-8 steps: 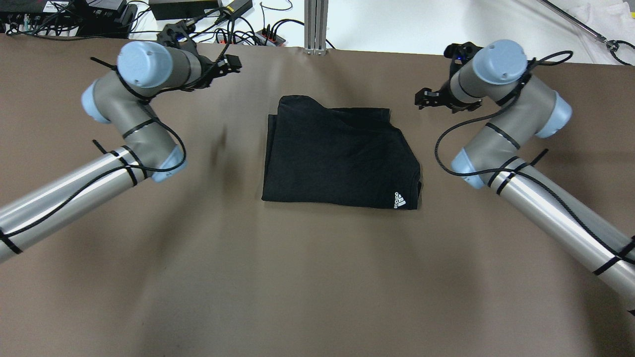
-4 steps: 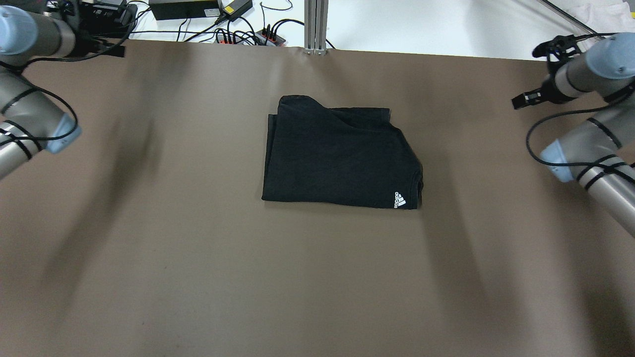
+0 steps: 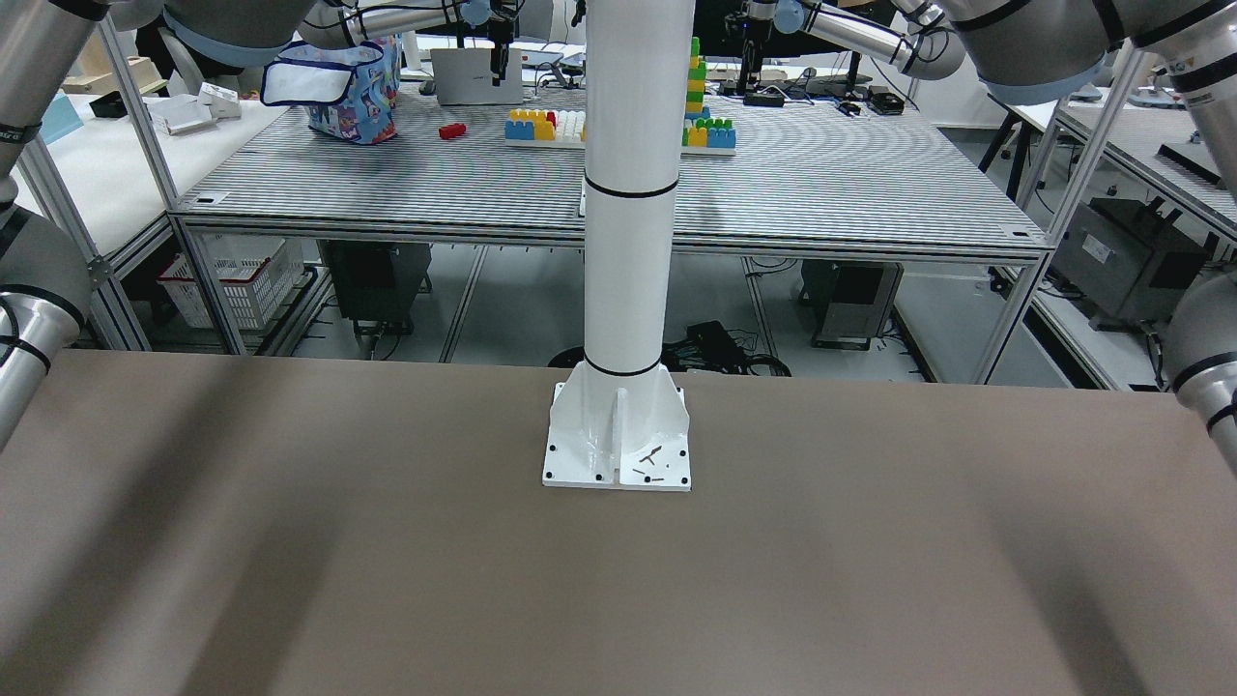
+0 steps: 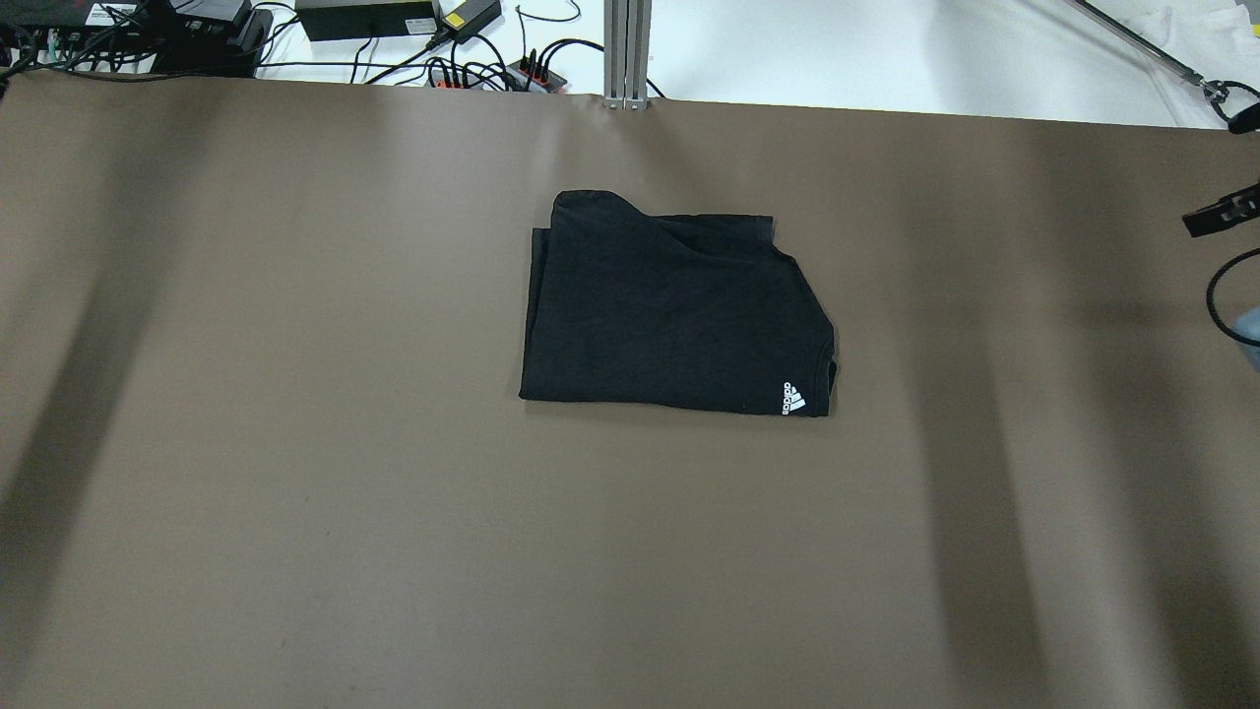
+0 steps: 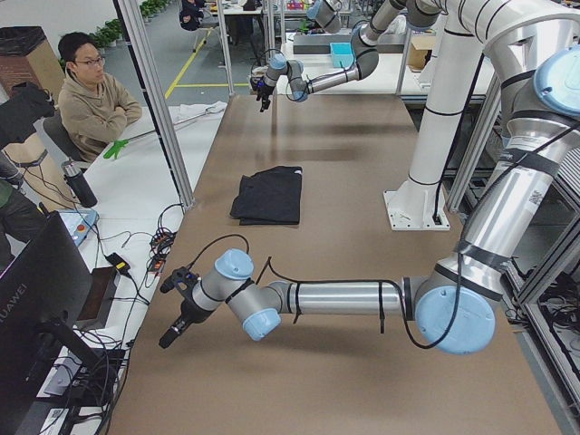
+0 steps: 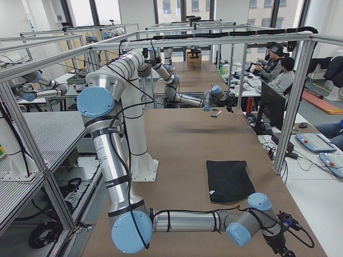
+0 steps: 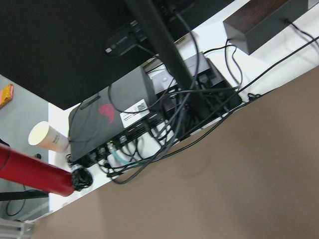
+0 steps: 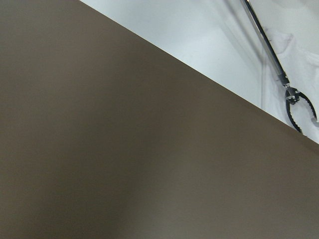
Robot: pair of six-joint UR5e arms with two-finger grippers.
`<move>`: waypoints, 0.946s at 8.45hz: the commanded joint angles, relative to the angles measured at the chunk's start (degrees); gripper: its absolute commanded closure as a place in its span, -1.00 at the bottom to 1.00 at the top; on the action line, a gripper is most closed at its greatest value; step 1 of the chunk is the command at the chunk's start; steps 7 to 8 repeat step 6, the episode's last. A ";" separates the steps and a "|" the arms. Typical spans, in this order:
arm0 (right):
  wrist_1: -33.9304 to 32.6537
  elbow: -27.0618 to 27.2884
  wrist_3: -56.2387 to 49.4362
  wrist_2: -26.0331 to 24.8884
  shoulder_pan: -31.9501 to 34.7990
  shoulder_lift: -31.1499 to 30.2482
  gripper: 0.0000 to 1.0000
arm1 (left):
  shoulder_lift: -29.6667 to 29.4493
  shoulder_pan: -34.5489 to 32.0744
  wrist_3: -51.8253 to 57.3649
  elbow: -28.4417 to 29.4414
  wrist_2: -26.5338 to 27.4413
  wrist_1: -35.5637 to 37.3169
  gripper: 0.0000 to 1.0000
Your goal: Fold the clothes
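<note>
Both my arms swung outward since earlier; left gripper (image 5: 172, 333), right gripper (image 4: 1221, 214) well apart from clothes (image 4: 674, 305), not holding it, openness cannot tell. Fold looks finished; next, park arms.

Brown table (image 4: 295, 492) bearing folded black clothes (image 4: 669, 315), flat near centre, white logo (image 4: 793, 398) at one corner; white column base plate (image 3: 618, 459) at robot-side edge.

We are seeing the right gripper (image 4: 1221, 213) being cut off by the overhead view's edge (jaws unreadable), while the left gripper (image 5: 170, 333) is outside that view.
</note>
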 commanded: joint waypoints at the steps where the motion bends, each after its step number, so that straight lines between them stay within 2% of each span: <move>1: 4.85 3.26 -8.49 -0.06 4.57 -7.18 -0.89 | 5.92 -7.95 12.39 -3.54 -3.76 -0.09 -1.00; 3: 7.60 4.15 -8.86 -0.24 6.86 -9.67 -0.89 | 13.04 -11.65 13.65 -12.06 -6.22 0.79 -1.00; 4: 7.69 4.24 -8.95 -0.15 7.82 -9.93 -0.89 | 15.15 -11.66 13.57 -14.36 -4.57 0.79 -1.00; 5: 7.69 4.59 -8.87 -0.24 8.18 -10.37 -0.89 | 17.00 -11.22 13.56 -15.86 -2.03 0.88 -1.00; 8: 7.69 4.68 -8.78 -0.24 8.18 -10.55 -0.89 | 17.02 -11.22 13.56 -16.05 -1.31 0.88 -1.00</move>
